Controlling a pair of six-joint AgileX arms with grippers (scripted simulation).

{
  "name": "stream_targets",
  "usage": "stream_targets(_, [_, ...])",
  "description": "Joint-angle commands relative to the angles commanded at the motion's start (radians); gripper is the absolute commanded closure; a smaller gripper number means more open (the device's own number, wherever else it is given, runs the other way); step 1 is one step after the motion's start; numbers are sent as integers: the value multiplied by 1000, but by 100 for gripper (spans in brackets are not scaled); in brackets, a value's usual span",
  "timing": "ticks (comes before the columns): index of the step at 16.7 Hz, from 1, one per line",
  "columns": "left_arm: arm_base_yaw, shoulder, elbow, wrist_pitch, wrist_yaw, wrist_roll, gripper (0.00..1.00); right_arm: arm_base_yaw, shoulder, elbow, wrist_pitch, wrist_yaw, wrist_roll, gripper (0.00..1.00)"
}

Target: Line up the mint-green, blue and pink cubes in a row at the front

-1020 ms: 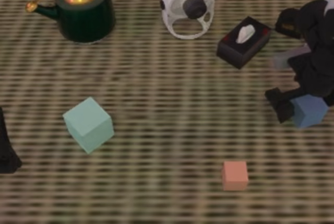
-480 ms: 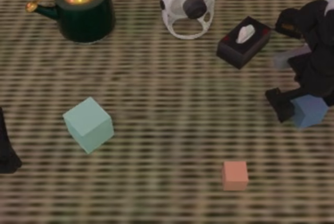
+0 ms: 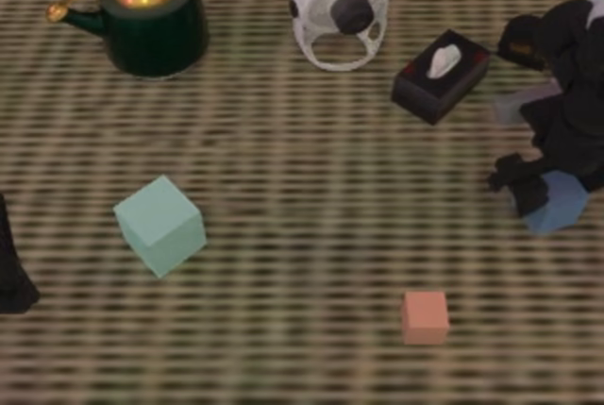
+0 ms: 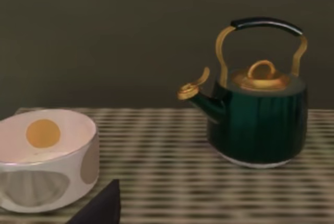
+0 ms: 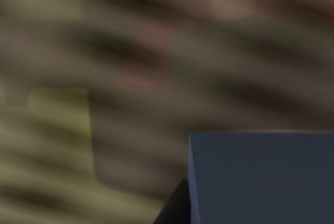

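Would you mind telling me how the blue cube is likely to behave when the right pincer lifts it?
The blue cube looks stiff: flat faces and sharp edges show in the right wrist view, so it probably won't deform. Its matte surface suggests little slipping. Being flat-sided, it should not roll, though it might twist if the right pincer, sitting at one edge of it, grips off-centre.

Woven table [image 3: 311, 188] bears kettle [image 3: 156, 23], tissue box [image 3: 440, 75], cubes.

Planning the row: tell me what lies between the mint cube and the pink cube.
Nothing: in the top view, only bare woven table lies between the mint cube and the pink cube.
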Motion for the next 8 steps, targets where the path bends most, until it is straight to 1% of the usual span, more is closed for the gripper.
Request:
stream_targets(1, [0,0,0,0,0,0,0,0,0,0,0,0,0,98])
stream_targets(2, [0,0,0,0,0,0,0,0,0,0,0,0,0,100])
stream_targets(8, [0,0,0,0,0,0,0,0,0,0,0,0,0,100])
